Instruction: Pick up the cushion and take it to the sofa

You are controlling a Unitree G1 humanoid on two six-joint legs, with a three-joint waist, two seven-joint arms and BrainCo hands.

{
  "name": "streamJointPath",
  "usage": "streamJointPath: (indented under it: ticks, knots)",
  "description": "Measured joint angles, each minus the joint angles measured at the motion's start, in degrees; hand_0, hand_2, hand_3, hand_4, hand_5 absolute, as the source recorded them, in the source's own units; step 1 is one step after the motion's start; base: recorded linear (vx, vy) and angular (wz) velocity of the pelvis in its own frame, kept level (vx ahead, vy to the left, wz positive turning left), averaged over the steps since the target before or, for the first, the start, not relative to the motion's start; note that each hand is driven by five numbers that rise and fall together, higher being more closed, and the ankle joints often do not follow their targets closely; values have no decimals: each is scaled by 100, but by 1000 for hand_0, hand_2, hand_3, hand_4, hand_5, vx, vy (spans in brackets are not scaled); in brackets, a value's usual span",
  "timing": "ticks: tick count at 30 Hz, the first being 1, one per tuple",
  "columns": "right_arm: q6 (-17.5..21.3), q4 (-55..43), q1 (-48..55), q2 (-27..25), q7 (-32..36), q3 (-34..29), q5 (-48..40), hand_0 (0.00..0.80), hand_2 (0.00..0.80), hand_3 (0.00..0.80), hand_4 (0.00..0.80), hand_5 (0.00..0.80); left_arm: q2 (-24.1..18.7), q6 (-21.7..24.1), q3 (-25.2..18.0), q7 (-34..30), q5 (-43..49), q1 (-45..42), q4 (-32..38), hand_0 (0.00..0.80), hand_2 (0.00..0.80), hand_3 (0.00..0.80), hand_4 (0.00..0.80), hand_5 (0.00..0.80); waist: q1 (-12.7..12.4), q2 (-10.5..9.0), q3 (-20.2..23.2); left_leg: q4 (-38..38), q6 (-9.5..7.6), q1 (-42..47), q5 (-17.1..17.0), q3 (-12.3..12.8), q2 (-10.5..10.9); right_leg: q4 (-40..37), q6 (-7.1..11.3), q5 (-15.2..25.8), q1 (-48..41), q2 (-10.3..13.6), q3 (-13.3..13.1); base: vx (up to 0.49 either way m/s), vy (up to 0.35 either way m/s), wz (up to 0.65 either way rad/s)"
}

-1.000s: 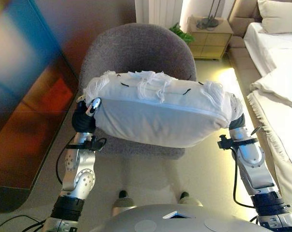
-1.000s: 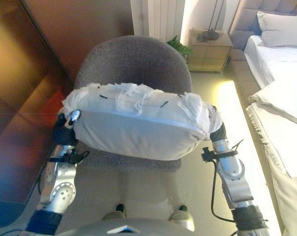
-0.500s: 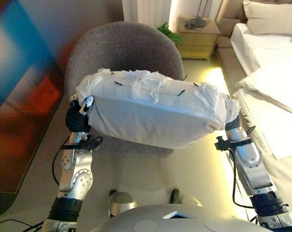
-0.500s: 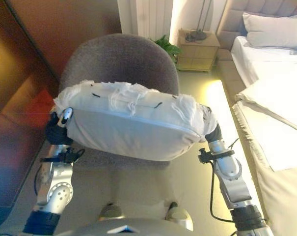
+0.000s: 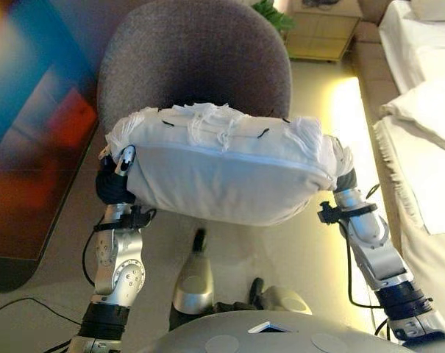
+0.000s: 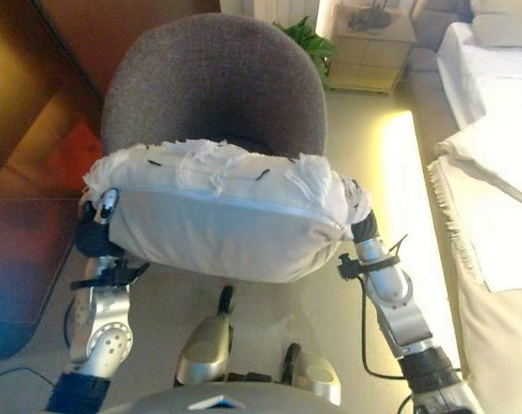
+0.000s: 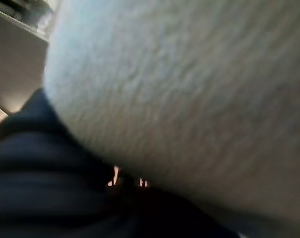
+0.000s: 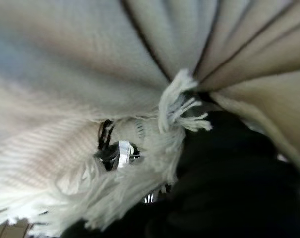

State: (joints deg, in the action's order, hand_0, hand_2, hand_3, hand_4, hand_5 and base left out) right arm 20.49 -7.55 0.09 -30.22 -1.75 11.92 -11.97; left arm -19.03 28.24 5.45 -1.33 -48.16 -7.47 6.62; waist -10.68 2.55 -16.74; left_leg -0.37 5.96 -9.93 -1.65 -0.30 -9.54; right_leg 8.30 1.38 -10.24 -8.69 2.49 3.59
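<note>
I hold a white cushion (image 5: 222, 176) with fringed tufts along its top, level between my two hands at chest height, clear of the grey round chair (image 5: 200, 59) behind it. My left hand (image 5: 113, 184) is at the cushion's left end, with one silver-tipped finger (image 5: 123, 156) hooked over its front corner. My right hand (image 5: 346, 180) is at the right end, buried in the fringe. The left wrist view shows the cushion's cloth (image 7: 189, 74) pressed against the hand. The right wrist view shows the fringe (image 8: 179, 104) over the hand.
The grey chair stands straight ahead. A bed with white bedding (image 5: 428, 132) runs along the right. A wooden nightstand (image 5: 325, 29) and a green plant (image 5: 270, 11) are at the far end. A dark glossy panel (image 5: 31, 110) lines the left side.
The whole picture has shifted, so the camera has moved; the chair now fills more of the top. The cushion stays held between both hands in the same way.
</note>
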Motion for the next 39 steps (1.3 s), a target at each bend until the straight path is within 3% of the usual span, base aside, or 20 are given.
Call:
streamJointPath:
  ticks: [2,3,4,6,7,9,10,11,12,13,15,17,18,20,22,26,30,39]
  knots:
    - [1,-34,10,-23,-2,1,-4,800,800,800,800,800,-18,68,1,-2,-1,30,1,800,800,800,800,800,19,33,35,388,4,33,46,303,-138,-10,218,-160,-202,249,4,517,278,-67]
    - [0,-75,7,-32,-10,-6,-11,800,800,800,800,800,-33,52,0,-3,-11,73,-5,800,800,800,800,800,22,-5,56,594,59,8,-148,468,-72,-51,323,-225,-274,437,25,577,283,-59]
    - [-2,-124,44,-30,-13,-31,-34,800,800,800,800,800,-68,-29,11,-2,-29,170,-6,800,800,800,800,800,43,-174,62,806,42,-47,-166,581,133,-67,410,-271,-375,701,41,570,277,-44]
    - [-15,-205,122,60,-11,-156,-74,800,800,800,800,800,-223,-167,-6,-12,-49,357,0,800,800,800,800,800,47,-388,124,1063,-372,-65,-371,675,437,478,512,-378,-494,999,318,490,246,-14]
    - [-46,-291,217,175,-10,-200,-79,800,800,800,800,800,-285,-217,-26,-41,-48,390,12,800,800,800,800,800,30,-601,238,1061,-501,-70,-288,731,654,707,567,-427,-541,1169,457,459,221,14]
    - [-52,-427,226,366,-12,-281,-75,800,800,800,800,800,-285,-286,-123,-98,-86,451,58,800,800,800,800,800,30,-751,319,968,-567,-60,-322,760,883,803,735,-172,-536,1305,658,472,206,24]
    - [-55,-476,229,445,-21,-321,-70,800,800,800,800,800,-300,-328,-123,-105,-87,511,68,800,800,800,800,800,25,-751,319,925,-605,-37,-299,762,922,827,931,-25,-519,1344,649,441,169,21]
    - [-55,-496,219,511,-28,-324,-51,800,800,800,800,800,-312,-338,-131,-104,-89,540,68,800,800,800,800,800,19,-769,321,804,-630,84,-277,794,961,990,1009,135,-464,1359,638,377,133,9]
    - [-59,-488,213,511,-55,-301,-35,800,800,800,800,800,-316,-344,-144,-103,-90,520,69,800,800,800,800,800,20,-729,323,587,-660,289,-310,760,952,1404,973,250,-324,1339,629,347,72,13]
    - [-61,-488,266,496,-90,-298,-5,800,800,800,800,800,-376,-387,-142,-104,-89,538,82,800,800,800,800,800,51,-701,322,464,-666,463,-335,661,917,1599,977,117,-251,1286,576,255,23,16]
    - [-60,-495,217,432,-233,-234,-1,800,800,800,800,800,-427,-393,-129,-104,-91,555,90,800,800,800,800,800,51,-710,377,193,-607,728,-382,639,830,1292,945,-140,32,1129,612,221,-45,8]
    - [-45,-459,92,434,-368,-174,-1,800,800,800,800,800,-394,-376,-120,-104,-94,553,94,800,800,800,800,800,56,-695,428,37,-626,700,-384,590,700,853,883,-122,654,903,639,209,-78,0]
    - [-40,-422,49,403,-429,-173,-1,800,800,800,800,800,-378,-381,-96,-104,-92,561,93,800,800,800,800,800,154,-652,412,-11,-607,649,-421,300,655,522,787,-26,875,712,567,195,-88,48]
    - [-15,-342,46,274,-573,-178,-2,800,800,800,800,800,-364,-433,27,-104,-90,558,86,800,800,800,800,800,422,-636,413,-34,-614,537,-470,-159,631,-37,556,565,1041,492,409,181,-81,109]
    - [23,-75,-41,182,-753,-218,-25,800,800,800,800,800,-334,-539,226,-104,-82,561,54,800,800,800,800,800,512,-585,462,-187,-564,537,-449,-514,585,-359,284,712,757,221,335,199,-38,103]
    - [-45,259,-331,-20,-741,-249,-313,800,800,800,800,800,-84,-657,454,78,55,437,45,800,800,800,800,800,430,-326,588,-87,-480,680,-450,-548,513,-638,138,805,458,83,656,185,-15,39]
    - [-287,470,-581,62,-736,-94,-471,800,800,800,800,800,122,-762,452,545,253,505,-73,800,800,800,800,800,353,-201,695,-163,-113,830,-511,-459,516,-909,164,822,195,72,702,113,-2,11]
    - [-939,1336,-1285,458,-670,224,-580,800,800,800,800,800,246,-1214,453,1488,476,769,-575,800,800,800,800,800,187,-279,804,-378,-142,863,-545,-439,598,-1266,254,919,58,161,808,60,9,5]
